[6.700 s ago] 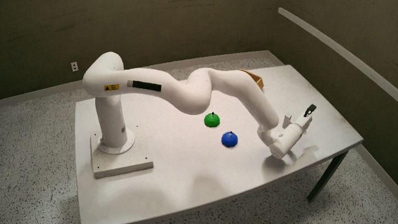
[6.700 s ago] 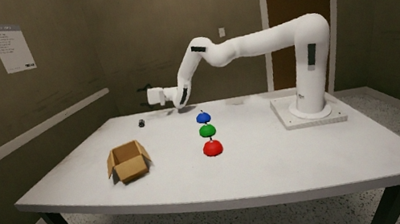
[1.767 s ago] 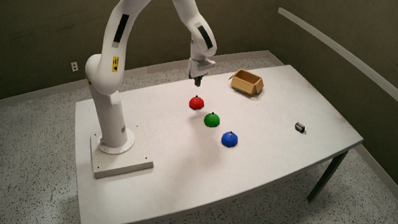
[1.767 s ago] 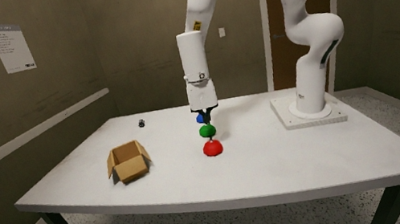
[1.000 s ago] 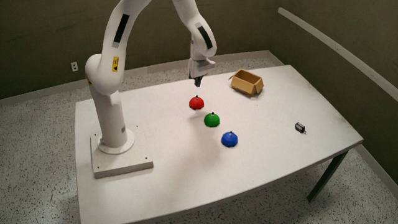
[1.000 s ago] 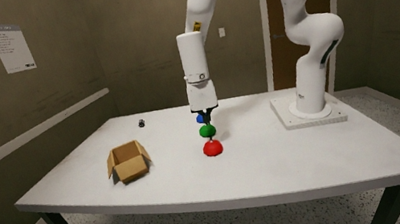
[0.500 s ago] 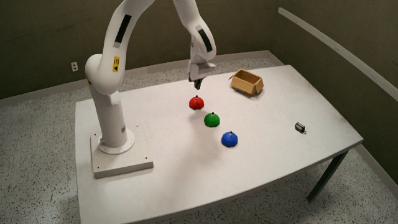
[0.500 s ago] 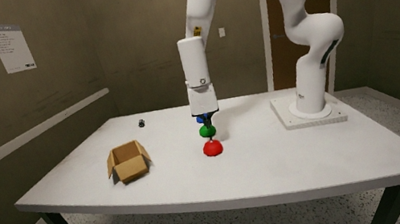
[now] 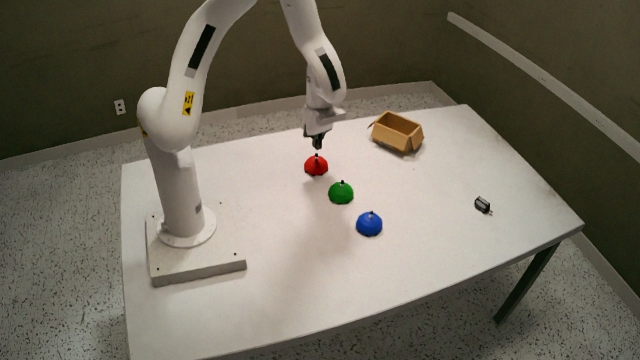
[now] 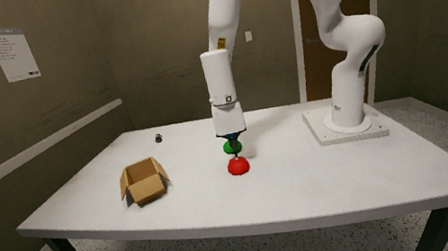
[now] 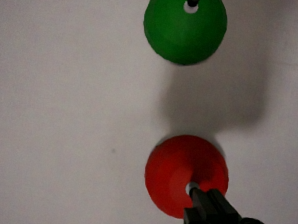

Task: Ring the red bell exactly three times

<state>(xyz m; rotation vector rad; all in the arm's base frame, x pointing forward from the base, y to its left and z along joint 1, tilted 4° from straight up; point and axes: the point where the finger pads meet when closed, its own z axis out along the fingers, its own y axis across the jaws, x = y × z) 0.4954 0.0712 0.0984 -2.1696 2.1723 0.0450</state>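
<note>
The red bell (image 9: 316, 165) sits on the white table, first in a diagonal row of three bells; it also shows in the exterior view (image 10: 238, 166) and the wrist view (image 11: 186, 176). Its small black button (image 9: 316, 155) stands up on top. My gripper (image 9: 317, 144) is shut and empty, pointing straight down directly above the button, a short gap over it. In the exterior view the fingertips (image 10: 234, 149) hang just above the bell's top. In the wrist view the shut fingertips (image 11: 198, 196) overlap the button.
A green bell (image 9: 340, 192) and a blue bell (image 9: 369, 224) stand in line past the red one. An open cardboard box (image 9: 397, 131) lies at the table's far side. A small dark object (image 9: 482, 204) lies near the right edge.
</note>
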